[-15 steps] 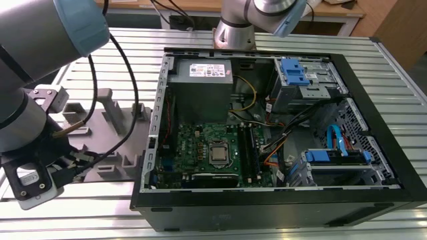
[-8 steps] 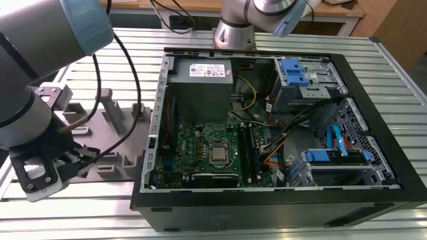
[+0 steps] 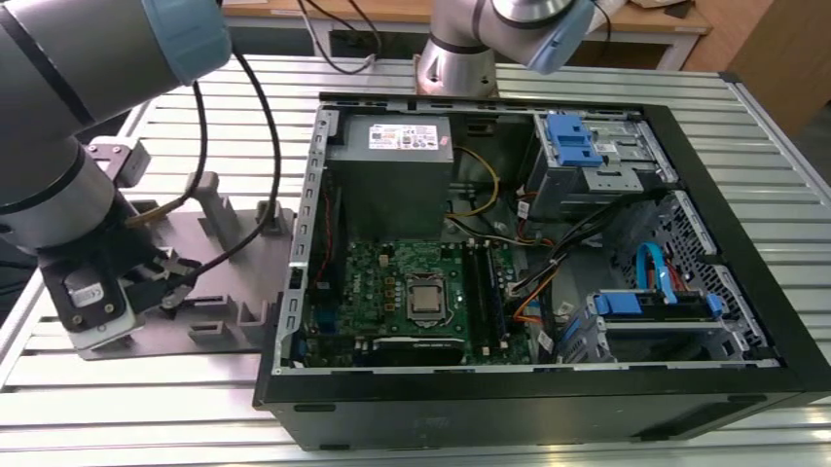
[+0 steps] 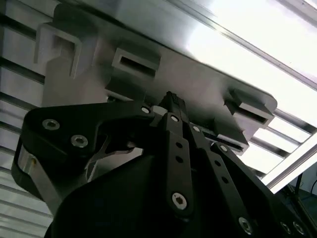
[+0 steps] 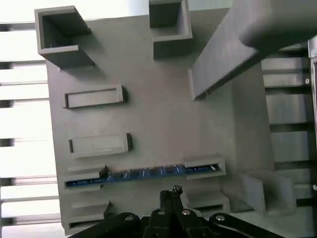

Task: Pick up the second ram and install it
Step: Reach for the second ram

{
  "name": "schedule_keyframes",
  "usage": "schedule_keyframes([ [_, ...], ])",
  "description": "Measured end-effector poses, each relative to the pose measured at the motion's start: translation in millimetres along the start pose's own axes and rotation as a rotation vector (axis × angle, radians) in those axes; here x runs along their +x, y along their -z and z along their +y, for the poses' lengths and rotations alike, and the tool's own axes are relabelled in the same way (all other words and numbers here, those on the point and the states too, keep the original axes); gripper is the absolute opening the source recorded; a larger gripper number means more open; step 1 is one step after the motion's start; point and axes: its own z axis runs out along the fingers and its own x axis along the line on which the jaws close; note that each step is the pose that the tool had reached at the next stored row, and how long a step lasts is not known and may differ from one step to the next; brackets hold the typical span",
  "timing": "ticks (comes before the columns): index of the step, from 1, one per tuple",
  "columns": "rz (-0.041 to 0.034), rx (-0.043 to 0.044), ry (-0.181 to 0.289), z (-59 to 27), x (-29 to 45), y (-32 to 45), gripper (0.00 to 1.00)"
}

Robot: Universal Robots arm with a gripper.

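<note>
One stick in the rack: the second ram (image 5: 143, 173) is standing on edge in a slot of the grey holder tray (image 5: 148, 74), just ahead of the fingertips and crosswise to them, not touching them.
Gripper: the gripper (image 5: 171, 191) is hovering low over the tray. In both wrist views I am reading the fingers (image 4: 177, 141) as closed tip to tip, with nothing between them.
Step in hand: I am judging this as the approach for the pick-up, with the stick not yet grasped.
Doing it well: I am thinking the tips must part before coming over the stick. They should straddle its thin faces near mid-length and close squarely, so it lifts straight out. A grip towards one end would likely tilt it against the slot walls.
Stick, shape: a thin, flat, long strip, showing as a blue edge with small bumps. I am expecting little surface for the pads.
Tray, material: matte grey and blocky, looking like printed plastic, with raised rectangular frames. The nearest empty pocket (image 5: 99, 144) is lying on the fingertips' side of the stick.
Fingers, material: black matte link bars with bright screw heads, tapering to narrow tips.
Destination: the open computer case (image 3: 546, 413), with its green motherboard (image 3: 389, 277), is sitting well apart from the fingers on the ribbed metal table (image 3: 195, 413).
</note>
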Motion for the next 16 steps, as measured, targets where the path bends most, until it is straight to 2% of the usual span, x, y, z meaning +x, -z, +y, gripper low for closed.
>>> schedule_keyframes([
  [4, 0.0002, 0.0001, 0.002, 11.5, 3.8, -0.4, 0.07],
  [8, 0.0002, -0.0001, 0.002, 19.8, 12.2, -0.6, 0.07],
  [16, 0.0002, 0.0000, 0.003, 20.1, 13.0, -0.7, 0.07],
])
